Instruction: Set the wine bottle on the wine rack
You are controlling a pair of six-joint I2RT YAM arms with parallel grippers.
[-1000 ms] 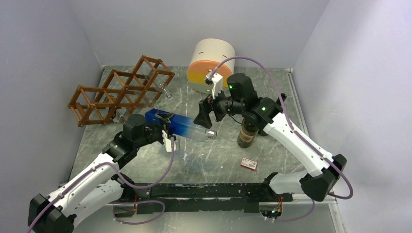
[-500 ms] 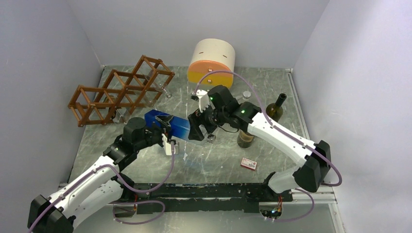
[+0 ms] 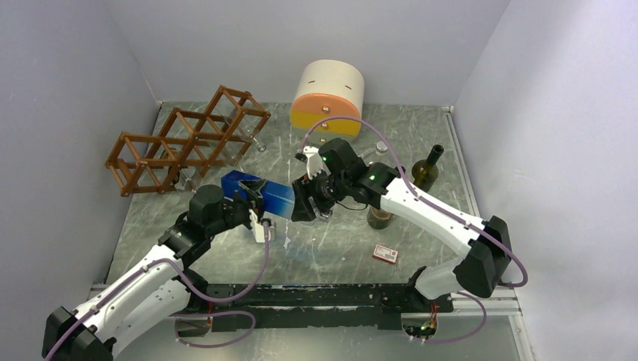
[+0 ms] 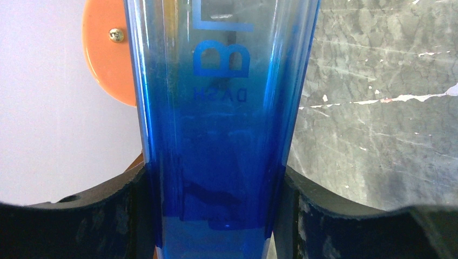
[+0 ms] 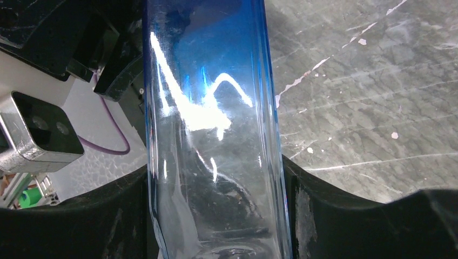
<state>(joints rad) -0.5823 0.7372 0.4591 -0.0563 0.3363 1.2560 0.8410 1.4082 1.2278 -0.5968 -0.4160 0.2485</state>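
Top external view: low in the frame the two arms reach in from their bases toward mid-table, where the wine bottle [image 3: 278, 197], a tall blue glass one fading to clear at the neck end, lies roughly level above the grey table [image 3: 331, 252], held between them. The left gripper [image 3: 254, 201] pinches its dark blue base end, and the left wrist view shows both fingers [image 4: 108, 210] pressed to the glass. The right gripper [image 3: 305, 204] sits on the clear end, and the right wrist view shows its jaws against the glass on both sides. A small red-and-white box [image 3: 385, 254] lies lower right of centre, and a dark bottle [image 3: 426, 169] stands at right. The wine rack [image 3: 188, 139], a reddish-brown lattice, stands at upper left, well apart from the bottle. A round cream-and-orange cabinet [image 3: 329, 98] sits at top centre. The bottle is judged rigid, smooth and slippery, fairly heavy and breakable. Its flat-sided body looks the safest hold, gripped squarely near the middle so the base can lead into a cell.
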